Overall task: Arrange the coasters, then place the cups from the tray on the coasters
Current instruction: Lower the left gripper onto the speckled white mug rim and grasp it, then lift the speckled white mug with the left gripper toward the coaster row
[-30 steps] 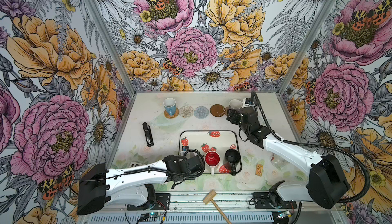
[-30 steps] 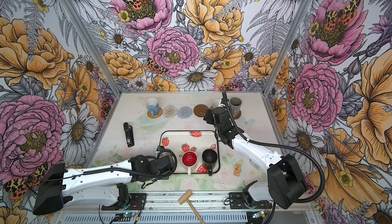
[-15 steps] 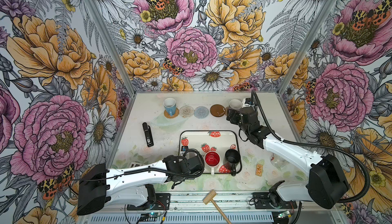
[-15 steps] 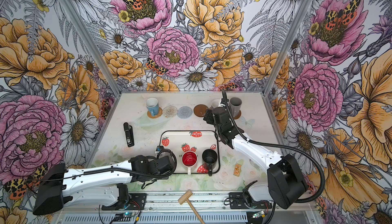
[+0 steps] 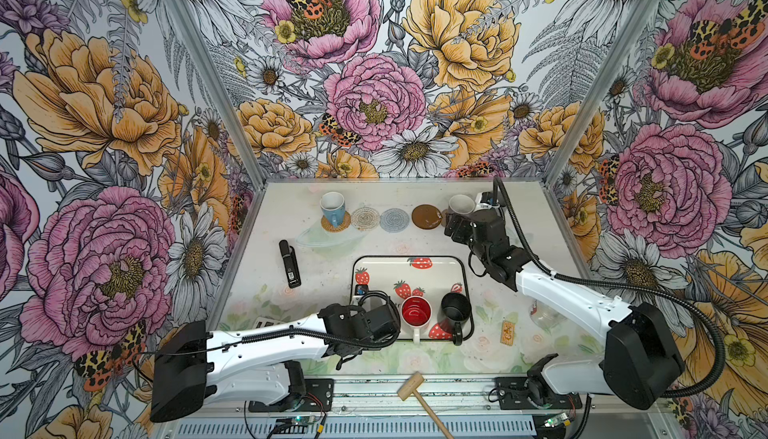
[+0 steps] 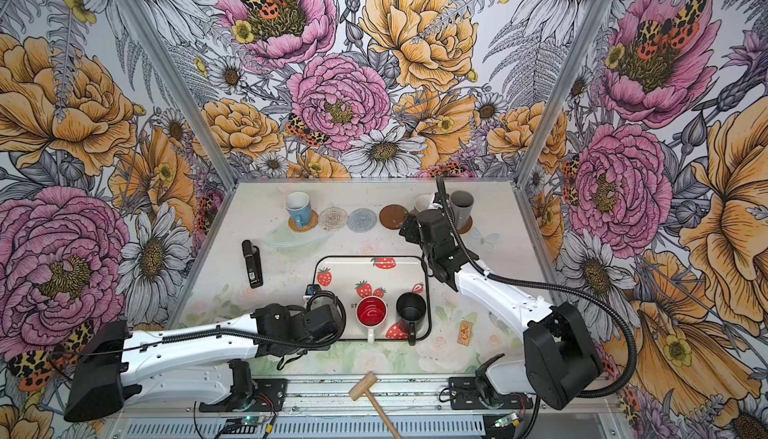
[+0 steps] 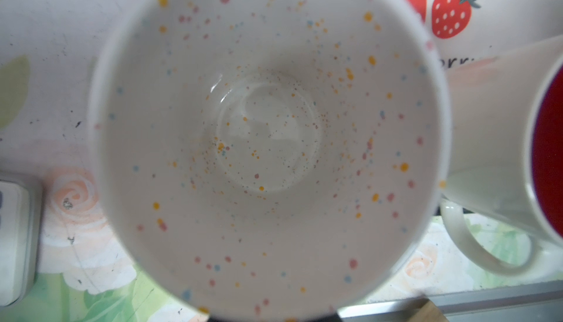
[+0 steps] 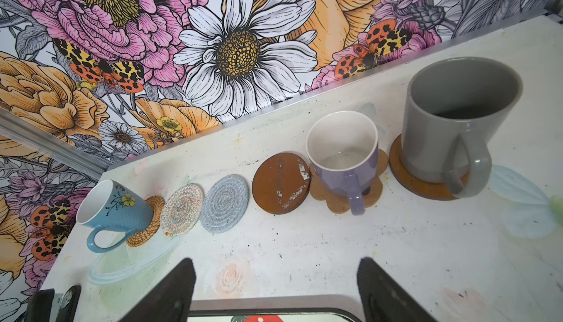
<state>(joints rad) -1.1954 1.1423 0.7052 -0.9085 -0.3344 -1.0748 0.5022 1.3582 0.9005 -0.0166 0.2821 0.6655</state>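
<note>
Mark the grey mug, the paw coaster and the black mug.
grey mug (image 8: 426, 146): right wrist view, outer wall beside the handle.
paw coaster (image 8: 330, 203): right wrist view, bare lobe.
black mug (image 5: 456, 307): a top view, its inside.

the beige coaster (image 8: 182, 209), grey-blue coaster (image 8: 224, 207) and brown coaster (image 8: 281, 182) are bare, with the blue cup (image 8: 115, 210) and purple cup (image 8: 342, 165) at each end. the tabletop (image 8: 304, 253) in front of them is clear. the far half of the tray (image 5: 390, 270) seems clear; the red cup (image 5: 415, 311) and black cup (image 5: 456, 308) block its near edge.
</note>
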